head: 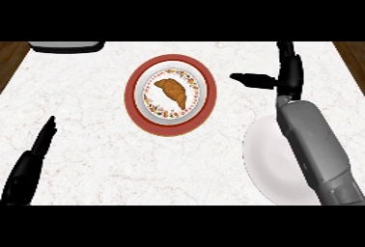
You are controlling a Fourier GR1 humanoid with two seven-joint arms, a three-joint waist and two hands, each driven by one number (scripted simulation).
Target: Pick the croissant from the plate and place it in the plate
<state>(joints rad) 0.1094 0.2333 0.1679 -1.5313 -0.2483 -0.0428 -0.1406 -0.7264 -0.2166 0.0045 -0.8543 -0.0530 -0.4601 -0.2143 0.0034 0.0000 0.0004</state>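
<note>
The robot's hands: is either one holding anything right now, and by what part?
Nothing is held. The right hand is open beside the red-rimmed plate, where the croissant lies untouched. The left hand rests open.

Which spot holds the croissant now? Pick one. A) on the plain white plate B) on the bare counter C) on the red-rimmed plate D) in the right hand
C: the croissant lies on the red-rimmed plate, apart from the open right hand.

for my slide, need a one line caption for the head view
Open right hand beside the croissant on its red-rimmed plate; white plate nearby.
</note>
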